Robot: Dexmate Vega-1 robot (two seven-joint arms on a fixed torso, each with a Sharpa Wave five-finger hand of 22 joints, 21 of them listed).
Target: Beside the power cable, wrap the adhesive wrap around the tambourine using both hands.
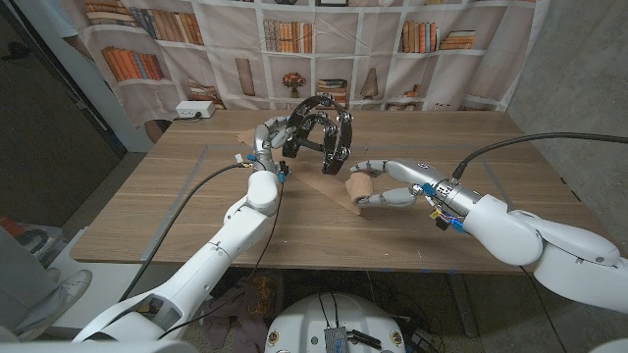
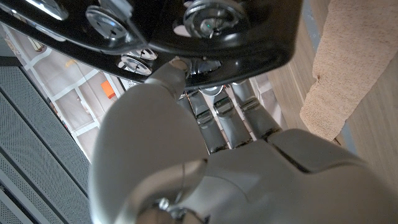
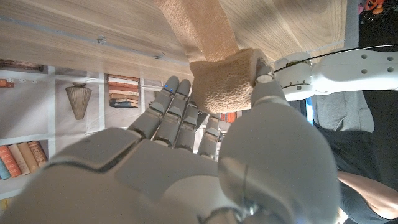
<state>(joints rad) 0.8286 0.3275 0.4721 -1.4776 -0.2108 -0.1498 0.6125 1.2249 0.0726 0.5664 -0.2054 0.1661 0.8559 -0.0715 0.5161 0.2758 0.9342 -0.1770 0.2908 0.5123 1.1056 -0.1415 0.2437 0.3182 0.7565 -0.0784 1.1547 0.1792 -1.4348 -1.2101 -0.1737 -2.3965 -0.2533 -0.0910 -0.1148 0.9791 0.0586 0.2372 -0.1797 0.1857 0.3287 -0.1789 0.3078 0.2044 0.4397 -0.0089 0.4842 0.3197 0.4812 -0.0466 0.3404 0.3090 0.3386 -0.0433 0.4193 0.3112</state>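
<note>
My left hand (image 1: 273,138) holds the black tambourine (image 1: 320,125) upright above the middle of the wooden table (image 1: 481,147). In the left wrist view its fingers (image 2: 227,118) curl under the black frame (image 2: 249,46) with its metal jingles. To the right, my right hand (image 1: 391,183) grips the tan roll of adhesive wrap (image 1: 359,187) between thumb and fingers. An unrolled tan strip (image 1: 327,183) lies on the table, running from the roll toward the tambourine. The right wrist view shows the roll (image 3: 224,81) in my right hand (image 3: 186,162) and the strip (image 3: 196,22) leading away.
A white power strip (image 1: 193,110) lies at the table's back left corner. A bookshelf-print curtain (image 1: 412,39) hangs behind the table. A person's shoe (image 1: 44,289) shows at the lower left, off the table.
</note>
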